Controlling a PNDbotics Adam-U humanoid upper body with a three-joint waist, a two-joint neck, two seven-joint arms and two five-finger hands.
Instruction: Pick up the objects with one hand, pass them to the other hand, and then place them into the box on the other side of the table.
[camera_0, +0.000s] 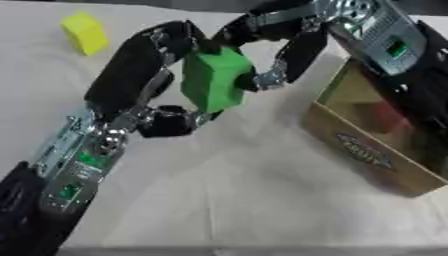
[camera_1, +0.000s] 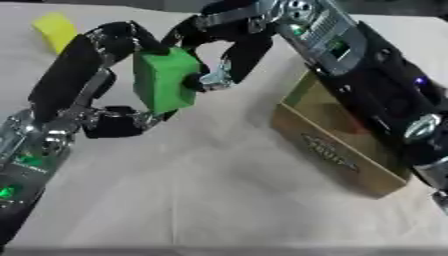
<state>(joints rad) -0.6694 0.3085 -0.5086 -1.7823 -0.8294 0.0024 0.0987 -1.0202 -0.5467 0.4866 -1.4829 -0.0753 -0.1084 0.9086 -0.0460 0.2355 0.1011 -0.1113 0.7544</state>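
Mid-handover above the table: the left hand (camera_0: 144, 75) has its fingers and thumb curled around a green block (camera_0: 213, 80), while the right hand (camera_0: 280, 50) closes its fingers on the same block from the other side. The box (camera_0: 367, 150) sits just to the right, something red (camera_0: 385, 117) already inside. A yellow block (camera_0: 85, 33) waits at the far left. 1 item appears delivered; at least 2 remain.

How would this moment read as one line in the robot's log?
stage: handover | left robot hand: on green block | right robot hand: on block | box: right | yellow block: on table
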